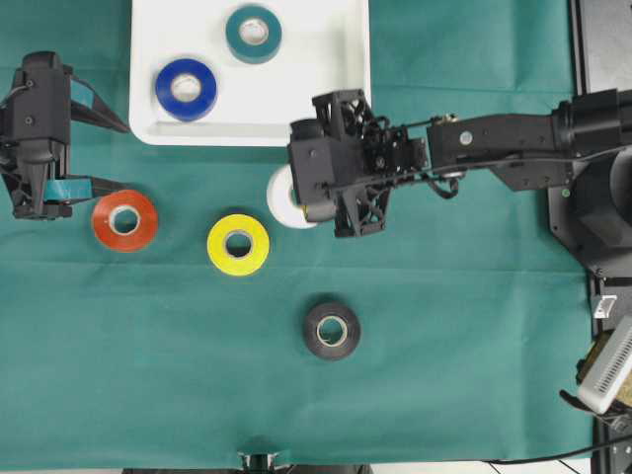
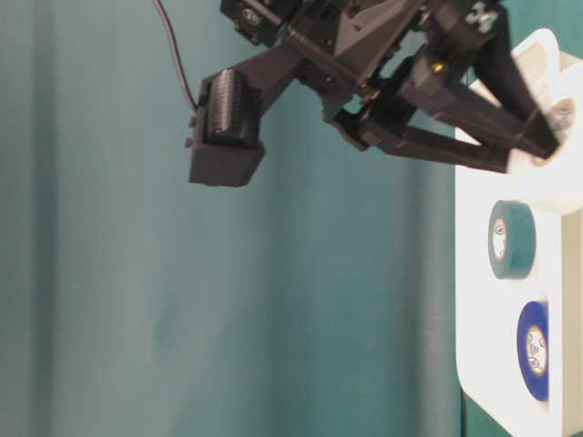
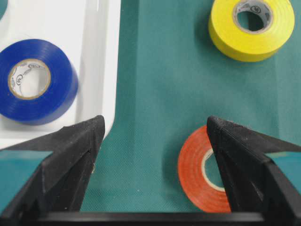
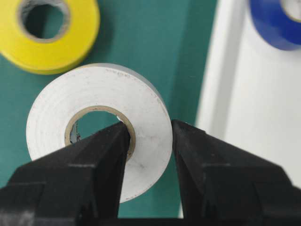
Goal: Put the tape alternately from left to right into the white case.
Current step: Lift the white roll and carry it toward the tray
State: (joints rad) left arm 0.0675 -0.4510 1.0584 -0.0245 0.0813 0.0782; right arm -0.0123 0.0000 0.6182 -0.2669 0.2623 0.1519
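The right claw (image 4: 149, 141) is clenched on the white roll (image 4: 99, 127), one finger through its hole and one outside its wall. The case (image 1: 326, 99) lies just beyond it (blue (image 1: 186, 89) and teal (image 1: 254, 33) rolls already inside), nothing between. The left claw (image 3: 153, 141) gapes over the orange roll (image 3: 197, 174).

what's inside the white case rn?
White case holds a blue roll and a teal roll. Its top edge is out of frame and the right gripper overlaps one corner.

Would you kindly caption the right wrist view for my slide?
Right gripper shut on white tape roll beside the white case.
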